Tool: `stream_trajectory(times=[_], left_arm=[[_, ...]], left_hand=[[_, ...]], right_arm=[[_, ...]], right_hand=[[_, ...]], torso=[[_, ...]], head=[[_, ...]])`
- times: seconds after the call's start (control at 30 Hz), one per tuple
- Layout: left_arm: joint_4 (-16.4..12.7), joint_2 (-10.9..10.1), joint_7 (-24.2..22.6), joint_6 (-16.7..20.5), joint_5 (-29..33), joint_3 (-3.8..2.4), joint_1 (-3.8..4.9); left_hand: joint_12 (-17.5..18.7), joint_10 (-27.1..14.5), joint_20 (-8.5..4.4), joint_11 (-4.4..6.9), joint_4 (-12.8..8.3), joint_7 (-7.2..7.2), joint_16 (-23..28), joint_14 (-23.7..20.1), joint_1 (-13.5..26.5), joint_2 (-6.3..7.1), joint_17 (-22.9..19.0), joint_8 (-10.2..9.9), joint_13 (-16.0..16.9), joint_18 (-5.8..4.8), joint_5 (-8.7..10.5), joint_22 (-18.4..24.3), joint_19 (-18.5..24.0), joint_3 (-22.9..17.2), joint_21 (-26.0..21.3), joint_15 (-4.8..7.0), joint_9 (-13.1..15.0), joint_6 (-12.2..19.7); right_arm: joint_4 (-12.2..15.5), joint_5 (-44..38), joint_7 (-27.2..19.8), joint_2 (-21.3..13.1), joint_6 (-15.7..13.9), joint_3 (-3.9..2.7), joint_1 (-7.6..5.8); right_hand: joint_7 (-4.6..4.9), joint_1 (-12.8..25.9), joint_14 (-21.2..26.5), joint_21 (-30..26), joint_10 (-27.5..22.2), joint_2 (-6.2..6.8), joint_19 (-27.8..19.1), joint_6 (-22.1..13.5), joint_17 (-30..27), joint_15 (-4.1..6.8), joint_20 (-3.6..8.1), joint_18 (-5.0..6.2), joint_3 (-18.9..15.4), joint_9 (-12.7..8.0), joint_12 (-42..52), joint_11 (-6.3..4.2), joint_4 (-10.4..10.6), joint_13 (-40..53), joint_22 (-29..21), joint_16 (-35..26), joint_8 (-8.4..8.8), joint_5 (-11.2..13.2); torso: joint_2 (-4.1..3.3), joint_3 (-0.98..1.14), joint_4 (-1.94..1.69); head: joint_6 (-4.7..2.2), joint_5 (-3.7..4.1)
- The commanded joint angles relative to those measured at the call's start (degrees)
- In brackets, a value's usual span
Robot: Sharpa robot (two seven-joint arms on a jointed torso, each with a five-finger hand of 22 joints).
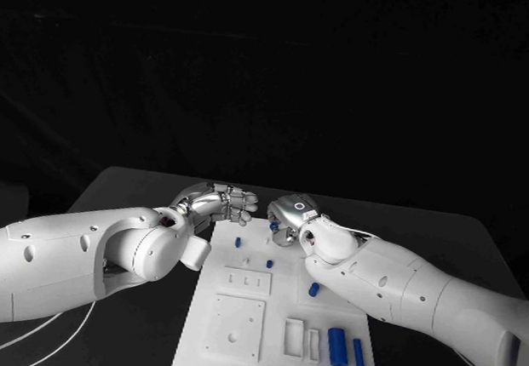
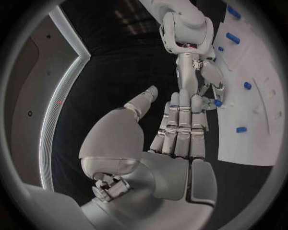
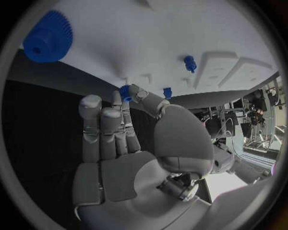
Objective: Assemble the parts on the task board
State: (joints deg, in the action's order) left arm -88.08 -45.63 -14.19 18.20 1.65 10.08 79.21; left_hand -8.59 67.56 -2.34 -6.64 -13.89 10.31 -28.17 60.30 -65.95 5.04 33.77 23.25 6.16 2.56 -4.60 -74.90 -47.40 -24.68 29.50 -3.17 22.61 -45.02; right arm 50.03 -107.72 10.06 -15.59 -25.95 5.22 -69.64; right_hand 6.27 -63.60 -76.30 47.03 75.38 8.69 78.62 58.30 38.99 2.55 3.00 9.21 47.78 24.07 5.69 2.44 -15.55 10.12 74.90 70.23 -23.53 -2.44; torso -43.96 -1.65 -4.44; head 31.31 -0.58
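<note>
Right silver hand (image 3: 129, 143) pinches a small blue toothed plastic part (image 3: 125, 92) at the far edge of the flat white task board (image 1: 241, 326); left silver hand (image 2: 180, 127) just beside it — fingers straight, together, holding nothing.

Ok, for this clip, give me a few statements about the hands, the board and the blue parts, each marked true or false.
1. The right hand pinches a small blue part at its fingertips. True.
2. The left hand holds a blue part. False: its fingers lie straight with nothing in them.
3. Two blue cylinders lie near the task board's near right corner. True.
4. A large blue gear lies on the board. True.
5. Both hands work at the board's near edge. False: they are at its far end.
</note>
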Motion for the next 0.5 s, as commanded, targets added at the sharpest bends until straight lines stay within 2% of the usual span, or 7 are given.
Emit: stream_trajectory(times=[0.03, 0.2, 0.5], left_arm=[[-0.22, 0.13, -0.47, -0.35, -0.33, -0.05, 0.24], [-0.27, 0.20, -0.49, -0.36, -0.35, -0.05, 0.35], [-0.25, 0.39, -0.47, -0.34, -0.35, -0.05, 0.42]], left_hand=[[0.35, 0.28, -0.06, -0.07, -0.28, -0.06, 0.34, 0.27, 0.71, -0.06, 0.07, -0.22, -0.09, 0.99, -0.19, -1.15, 0.21, -0.05, 0.21, -0.15, 0.00, -0.28], [0.36, 0.29, -0.06, -0.07, -0.31, -0.06, 0.35, 0.27, 0.74, -0.06, 0.08, -0.22, -0.09, 0.99, -0.19, -1.15, 0.22, -0.08, 0.23, -0.15, 0.00, -0.28], [0.39, 0.30, -0.06, -0.07, -0.36, -0.06, 0.36, 0.28, 0.79, -0.05, 0.11, -0.23, -0.09, 1.00, -0.19, -1.14, 0.22, -0.14, 0.26, -0.15, 0.01, -0.28]], right_arm=[[-0.20, -0.70, -0.54, 0.19, 1.05, 0.03, 0.10], [-0.38, -0.49, -0.60, 0.30, 1.04, 0.04, 0.15], [-0.61, -0.07, -0.85, 0.75, 1.36, 0.05, 0.16]], right_hand=[[-0.02, -0.57, 1.59, 0.24, 0.70, 0.23, 1.04, 0.35, -0.09, 1.22, 1.39, 5.79, 0.41, 0.01, -0.17, 0.26, 0.08, 0.12, 1.31, 0.32, -0.13, -0.37], [-0.01, -0.56, 1.61, 0.28, 0.67, 0.31, 0.99, 0.31, -0.12, 1.21, 1.37, 5.79, 0.46, 0.02, -0.23, 0.28, 0.10, 0.14, 1.30, 0.34, -0.10, -0.37], [0.06, -0.53, 1.68, 0.35, 0.53, 0.44, 0.82, 0.14, -0.25, 1.13, 1.30, 5.79, 0.61, 0.04, -0.42, 0.35, 0.19, 0.19, 1.27, 0.33, 0.04, -0.37]], torso=[[-0.07, -0.03, -0.04], [0.01, -0.06, 0.11], [0.02, -0.03, 0.11]], head=[[0.20, -0.22], [0.29, -0.34], [0.34, -0.48]])
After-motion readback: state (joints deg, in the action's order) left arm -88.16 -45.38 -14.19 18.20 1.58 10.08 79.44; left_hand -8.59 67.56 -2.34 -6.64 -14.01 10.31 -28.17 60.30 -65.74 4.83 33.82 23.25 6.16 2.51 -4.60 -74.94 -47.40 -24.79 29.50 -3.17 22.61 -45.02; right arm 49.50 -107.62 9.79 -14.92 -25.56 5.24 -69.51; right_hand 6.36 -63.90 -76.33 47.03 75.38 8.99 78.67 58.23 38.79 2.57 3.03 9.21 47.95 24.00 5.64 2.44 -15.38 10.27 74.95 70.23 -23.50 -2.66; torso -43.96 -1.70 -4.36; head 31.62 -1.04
